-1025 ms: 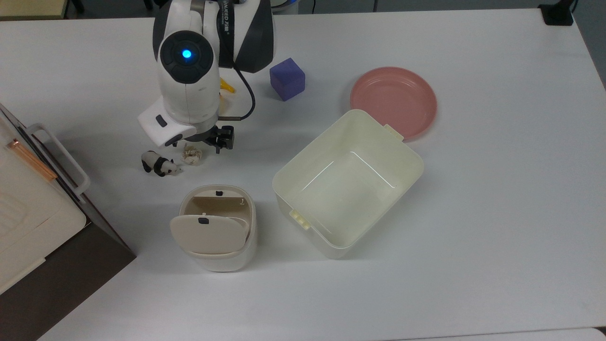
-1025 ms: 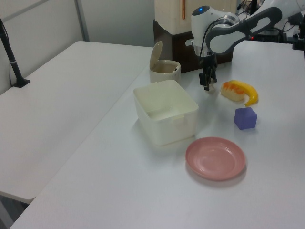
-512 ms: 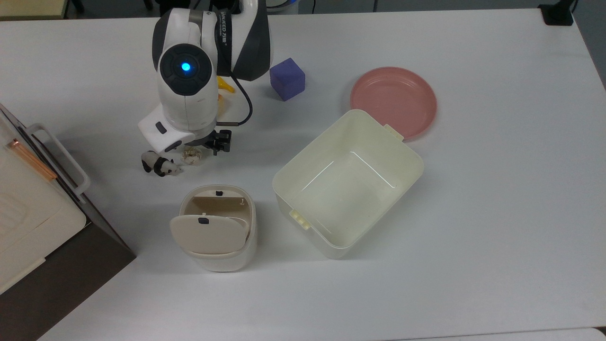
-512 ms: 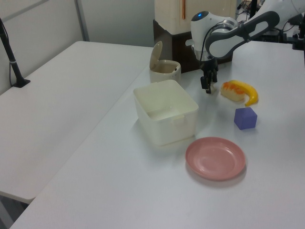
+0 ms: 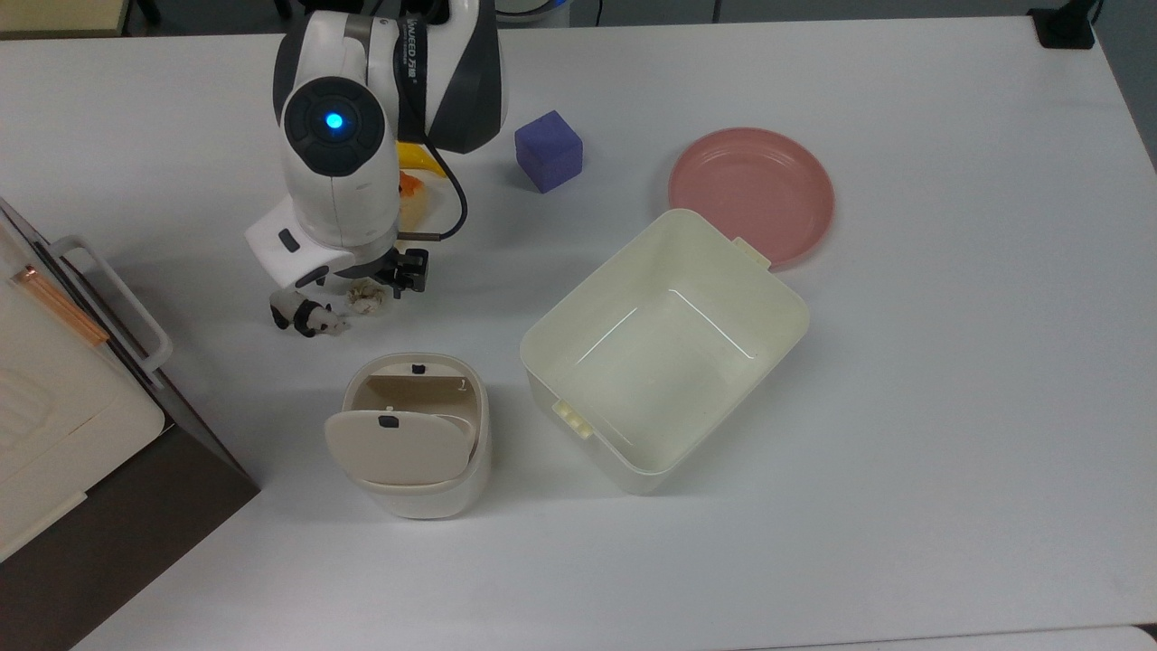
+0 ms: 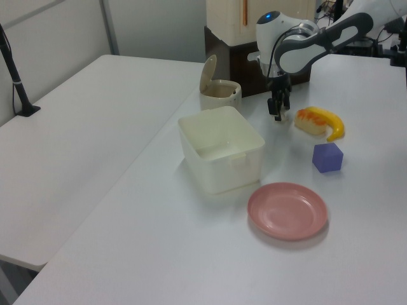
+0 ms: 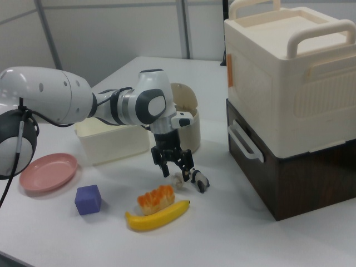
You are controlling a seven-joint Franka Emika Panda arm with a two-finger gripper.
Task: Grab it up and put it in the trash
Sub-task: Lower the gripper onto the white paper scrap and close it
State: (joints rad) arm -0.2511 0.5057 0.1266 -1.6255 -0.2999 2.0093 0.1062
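The crumpled off-white paper wad (image 5: pixel 369 298) lies on the white table (image 5: pixel 813 506), close to the panda figurine (image 5: pixel 305 318). My gripper (image 5: pixel 371 282) hangs right over the wad, open, with one finger on each side of it. In the right view the gripper (image 7: pixel 175 168) stands just above the wad (image 7: pixel 177 178), fingers spread and apart from it. The trash (image 5: pixel 411 438), a small cream rounded bin with its flap lid tipped up, stands a short way toward the top view's bottom from the wad. The left view shows the gripper (image 6: pixel 277 113) beside the trash (image 6: pixel 219 94).
A large cream tub (image 5: pixel 664 348) sits to the top view's right of the bin, a pink plate (image 5: pixel 750 194) beyond it. A purple cube (image 5: pixel 548 150), a banana (image 7: pixel 158 216) and an orange-white food piece (image 7: pixel 157 199) lie near the arm. A stacked box (image 7: pixel 289 105) stands at the top view's left edge.
The arm has shifted toward the top view's left, bringing the open fingers from beside the wad to over it. The wad, panda and bin have not moved.
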